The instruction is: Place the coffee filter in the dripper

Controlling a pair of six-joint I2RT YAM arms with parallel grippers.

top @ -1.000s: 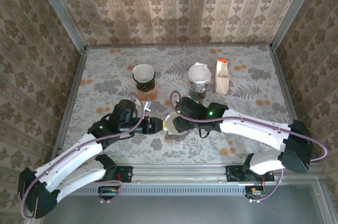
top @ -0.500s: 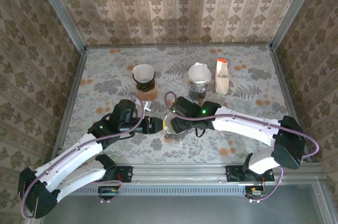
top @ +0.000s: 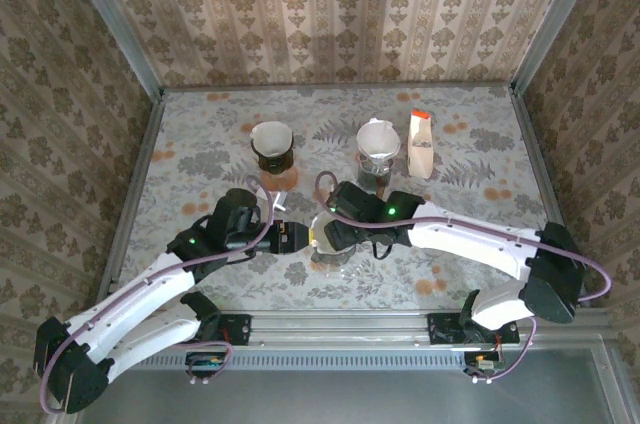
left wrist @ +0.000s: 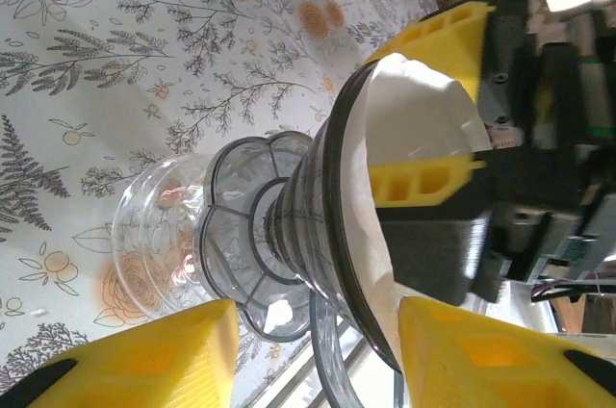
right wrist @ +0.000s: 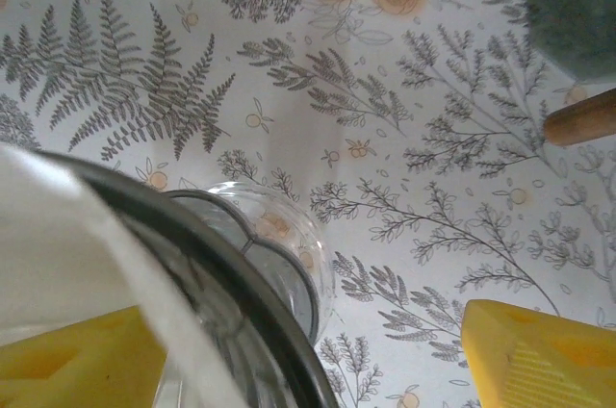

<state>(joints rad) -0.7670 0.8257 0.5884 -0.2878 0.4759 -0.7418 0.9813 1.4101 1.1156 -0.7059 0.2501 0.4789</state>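
The glass dripper (left wrist: 313,206) stands on a clear glass server (left wrist: 154,235) near the table's front middle (top: 332,244). The white coffee filter (left wrist: 414,119) lies inside its cone and reaches up to the rim. My left gripper (left wrist: 318,321) comes in from the left, part open at the dripper, one finger by the base flange and the other by the rim. My right gripper (right wrist: 308,331) stands open over the dripper. One of its fingers (left wrist: 428,182) rests inside the filter, and the other is outside over the table.
At the back, a second dripper with a filter (top: 271,142) sits on a brown carafe. A third (top: 377,141) sits on a dark carafe. A white packet with an orange top (top: 421,144) stands to their right. A metal rail (top: 340,324) runs along the near edge.
The right arm's wrist and elbow have shifted slightly at the dripper. The left arm and the dripper have stayed put.
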